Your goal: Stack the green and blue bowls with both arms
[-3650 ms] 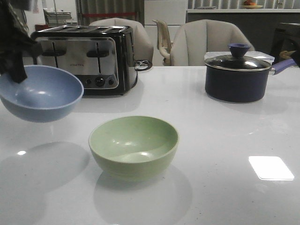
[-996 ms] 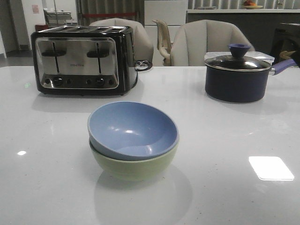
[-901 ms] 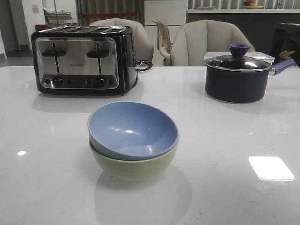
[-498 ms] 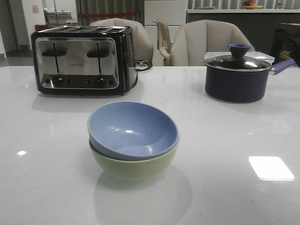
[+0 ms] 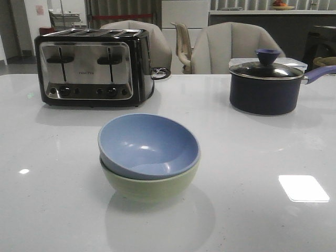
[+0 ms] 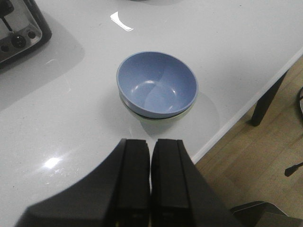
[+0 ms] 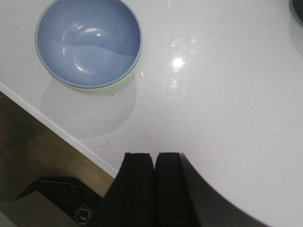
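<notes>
Near the front edge of the white worktop (image 5: 252, 157), the blue bowl (image 5: 148, 146) sits nested inside the green bowl (image 5: 149, 188), slightly tilted so that its rim rides higher on the side toward the toaster (image 5: 93, 65) and lower toward the viewer. Only a crescent of green rim shows beneath it in both wrist views. By this arrangement the stack appears complete.

Both arms are clear of the bowls and absent from the front view. The left pincer (image 6: 150, 156) hangs above the worktop with its two black fingers pressed together, holding nothing; the right pincer (image 7: 155, 165) is likewise closed and empty, poised over the worktop's edge.

Risks, as judged from this arrangement:
- Uneven seating. The tilt suggests the blue bowl is not fully settled; a knock to the worktop or a brush from an arm could make it rock or slide within the green bowl.
- Proximity to the edge. The wrist views show the stack fairly near the worktop's front edge, with wooden floor (image 6: 246, 161) below. A sideways nudge from either arm could push both bowls toward that edge.
- Cables. If a dangling cable snagged a rim, it could lift or drag the light upper bowl.

The dark lidded saucepan (image 5: 266, 85) and the toaster stand well apart from the stack and pose no evident hazard.
</notes>
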Available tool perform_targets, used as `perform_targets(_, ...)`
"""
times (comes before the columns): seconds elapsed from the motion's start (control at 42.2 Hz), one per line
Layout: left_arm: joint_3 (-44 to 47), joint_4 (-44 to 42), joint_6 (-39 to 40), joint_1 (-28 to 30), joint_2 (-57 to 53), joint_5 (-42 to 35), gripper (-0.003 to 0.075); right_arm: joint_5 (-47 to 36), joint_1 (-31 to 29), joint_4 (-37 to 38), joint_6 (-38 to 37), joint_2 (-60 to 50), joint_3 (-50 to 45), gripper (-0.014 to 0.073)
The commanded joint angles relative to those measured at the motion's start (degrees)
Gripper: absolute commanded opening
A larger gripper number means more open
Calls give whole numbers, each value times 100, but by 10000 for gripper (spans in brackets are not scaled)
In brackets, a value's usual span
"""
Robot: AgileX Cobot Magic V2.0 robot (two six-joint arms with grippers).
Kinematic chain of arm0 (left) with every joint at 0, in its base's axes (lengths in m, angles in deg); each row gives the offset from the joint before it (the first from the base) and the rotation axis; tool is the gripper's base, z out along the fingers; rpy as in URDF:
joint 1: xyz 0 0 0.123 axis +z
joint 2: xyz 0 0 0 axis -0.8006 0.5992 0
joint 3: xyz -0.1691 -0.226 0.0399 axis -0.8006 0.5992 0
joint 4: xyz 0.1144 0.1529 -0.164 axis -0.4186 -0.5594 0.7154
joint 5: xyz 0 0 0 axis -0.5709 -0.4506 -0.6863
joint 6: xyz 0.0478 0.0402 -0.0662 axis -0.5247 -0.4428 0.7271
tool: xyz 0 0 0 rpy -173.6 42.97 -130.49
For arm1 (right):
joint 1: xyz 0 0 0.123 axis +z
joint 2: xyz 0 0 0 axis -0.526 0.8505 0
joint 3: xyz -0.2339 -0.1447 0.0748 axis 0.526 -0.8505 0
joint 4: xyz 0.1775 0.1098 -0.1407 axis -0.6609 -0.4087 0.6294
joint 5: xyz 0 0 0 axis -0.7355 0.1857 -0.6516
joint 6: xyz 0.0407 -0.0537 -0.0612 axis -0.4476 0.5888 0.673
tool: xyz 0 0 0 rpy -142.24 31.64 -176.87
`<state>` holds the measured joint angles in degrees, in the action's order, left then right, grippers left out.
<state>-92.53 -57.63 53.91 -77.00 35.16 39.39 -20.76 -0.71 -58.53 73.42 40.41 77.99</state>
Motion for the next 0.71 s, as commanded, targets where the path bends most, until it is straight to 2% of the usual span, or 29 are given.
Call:
perform_targets(0.0,-152,-387,676,-28,-3,-546,102,-389,1,67,75,-41,133,43)
perform_targets(0.071,-152,-827,1223,-28,-3,-597,102,-389,1,67,75,-41,133,43)
perform_targets(0.166,-152,-939,1746,-28,-3,-644,102,-389,1,62,75,-41,133,43)
perform_targets(0.545,-152,-939,1729,-28,-3,-655,101,-389,1,62,75,-41,133,43)
perform_targets(0.616,-135,-1382,1403,-28,-3,-691,101,-389,1,62,75,-41,133,43)
perform_targets(0.687,110,-1937,1402,-17,-172,-1052,101,-389,1,62,75,-41,133,43)
